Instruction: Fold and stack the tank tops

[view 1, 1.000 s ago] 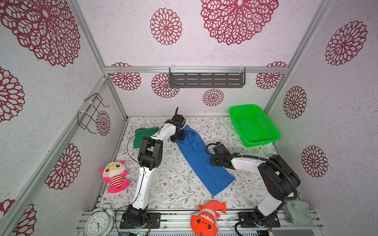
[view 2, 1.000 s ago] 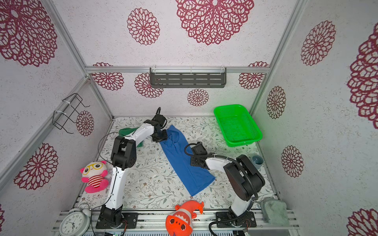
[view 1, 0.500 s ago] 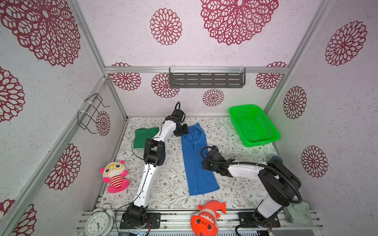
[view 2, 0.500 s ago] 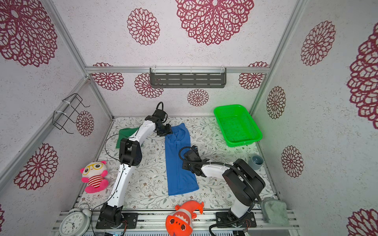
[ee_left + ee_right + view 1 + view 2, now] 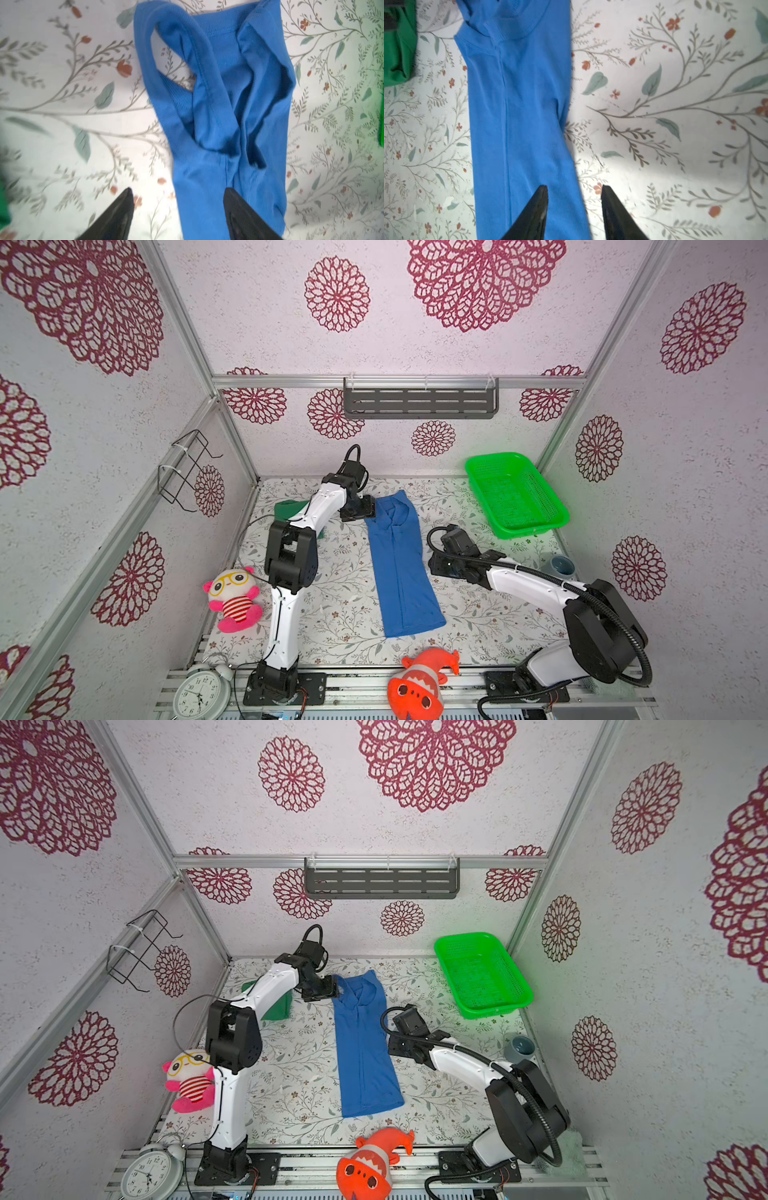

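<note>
The blue tank top (image 5: 401, 568) (image 5: 365, 1048) lay flat in the middle of the table (image 5: 340, 614), doubled lengthwise into a long narrow strip. Its straps pointed toward the back wall and its hem toward the front rail. In my left wrist view the strap end (image 5: 218, 124) was rumpled, with one strap looped open over the flowered cover. The dark green tank top (image 5: 286, 510) (image 5: 274, 1006) sat as a folded bundle at the back left, well apart from the blue one and partly hidden behind my left arm.

My left gripper (image 5: 359, 510) (image 5: 178, 189) stood at the strap end, against the strip's left edge. Its jaws were spread wide and clamped nothing. One finger hung over the blue cloth, the other over bare cover.

My right gripper (image 5: 436, 568) (image 5: 574, 187) was low beside the strip's right edge, about halfway along it. Its jaws were parted more narrowly and gripped nothing. From the wrist, one finger showed over the cloth and the other over the table, with the cloth's edge running between them. I could not tell whether either finger touched the fabric.

Further out, the bright green basket (image 5: 536, 529) rested at the back right, and a small grey cup (image 5: 561, 566) stood by the right wall. A pink plush toy (image 5: 232, 601) lay left of my left arm. An orange fish toy (image 5: 419, 684) and an alarm clock (image 5: 201, 695) sat along the front rail.
</note>
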